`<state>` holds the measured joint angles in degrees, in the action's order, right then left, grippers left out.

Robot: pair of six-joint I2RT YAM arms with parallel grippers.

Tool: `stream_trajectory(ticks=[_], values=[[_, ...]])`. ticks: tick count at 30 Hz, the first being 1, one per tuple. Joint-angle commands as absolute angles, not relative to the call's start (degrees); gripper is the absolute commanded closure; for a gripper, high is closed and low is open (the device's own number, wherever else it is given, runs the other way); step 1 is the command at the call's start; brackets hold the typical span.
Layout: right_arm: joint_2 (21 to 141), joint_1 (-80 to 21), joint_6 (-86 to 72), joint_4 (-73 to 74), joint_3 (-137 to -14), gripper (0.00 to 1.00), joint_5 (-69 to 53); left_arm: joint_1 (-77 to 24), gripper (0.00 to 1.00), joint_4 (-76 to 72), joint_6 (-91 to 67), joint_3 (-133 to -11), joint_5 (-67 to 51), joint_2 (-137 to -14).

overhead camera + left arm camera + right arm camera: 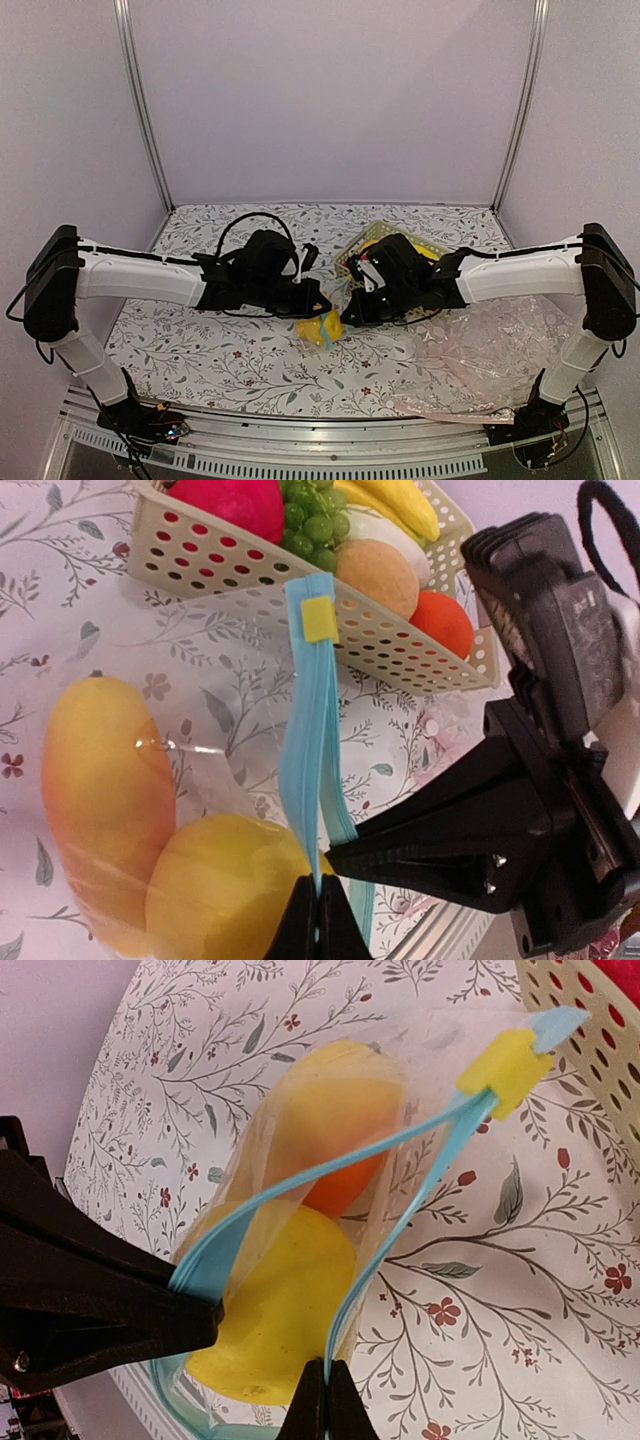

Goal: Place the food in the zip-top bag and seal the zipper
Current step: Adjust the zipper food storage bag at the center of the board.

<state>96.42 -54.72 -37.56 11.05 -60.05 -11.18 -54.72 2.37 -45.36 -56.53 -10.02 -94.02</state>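
The zip-top bag [322, 330] lies mid-table with both fruits inside it: the rounded yellow one [225, 890] [290, 1310] and the longer orange-yellow one [105, 790] [340, 1110]. Its mouth gapes open. My left gripper [320, 920] [318, 300] is shut on one strip of the light blue zipper [305, 730]. My right gripper [327, 1405] [350, 305] is shut on the other strip [423, 1195]. The two strips meet at the far end, where a small yellow slider [320, 618] [505, 1060] sits.
A cream perforated basket [230, 565] [362, 240] with red, green, white, orange and banana-shaped fruits stands just behind the bag. A large pinkish clear plastic sheet [490, 360] lies at the front right. The table's front edge is well clear of the bag.
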Motion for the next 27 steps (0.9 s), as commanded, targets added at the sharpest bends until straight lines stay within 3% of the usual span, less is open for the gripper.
stream_trajectory(ticks=[1,27], values=[[97.4,-55.9,-38.9,4.7,-62.1,1.0,-12.9,-57.0,1.0,-3.5,-47.2,-56.6,-12.9,-95.8],[93.6,-55.4,-44.3,4.0,-56.0,1.0,-6.2,-57.7,1.0,-0.2,-47.7,-56.3,-9.4,-97.4]])
